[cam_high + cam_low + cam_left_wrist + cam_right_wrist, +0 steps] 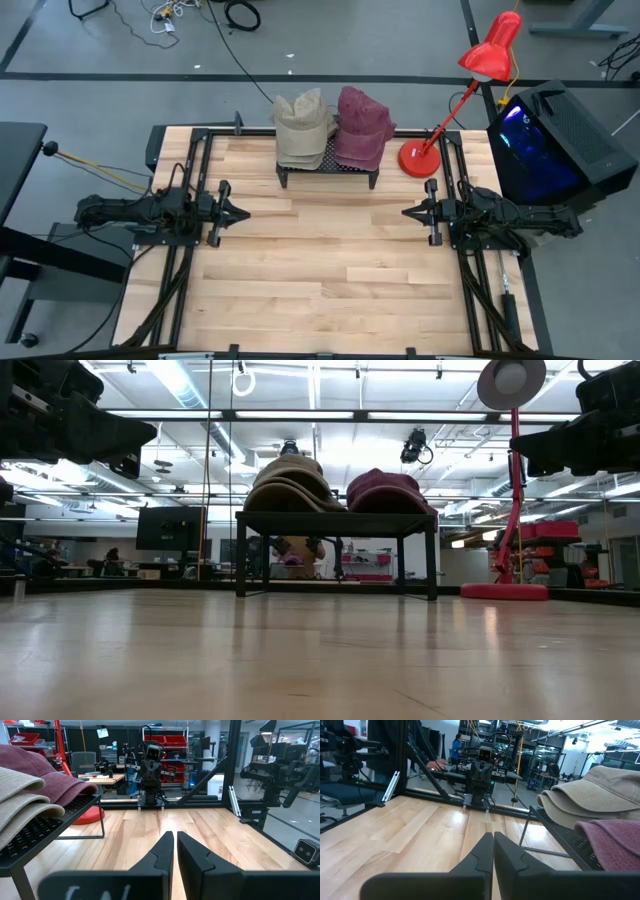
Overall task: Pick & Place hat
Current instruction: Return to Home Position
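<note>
Two stacks of hats lie on a small black mesh stand (328, 170) at the table's far middle: beige hats (303, 130) on the left, maroon hats (362, 128) on the right. They also show in the low view, beige hats (290, 484) and maroon hats (388, 491). My left gripper (243, 213) rests shut at the table's left side, pointing level toward the centre. My right gripper (408, 212) rests shut at the right side, facing it. Neither touches a hat.
A red desk lamp (470, 80) stands with its round base (419, 159) just right of the stand. A dark box with blue light (550, 140) sits off the table's right edge. Bare wooden tabletop (330, 260) lies between the arms and toward the near edge.
</note>
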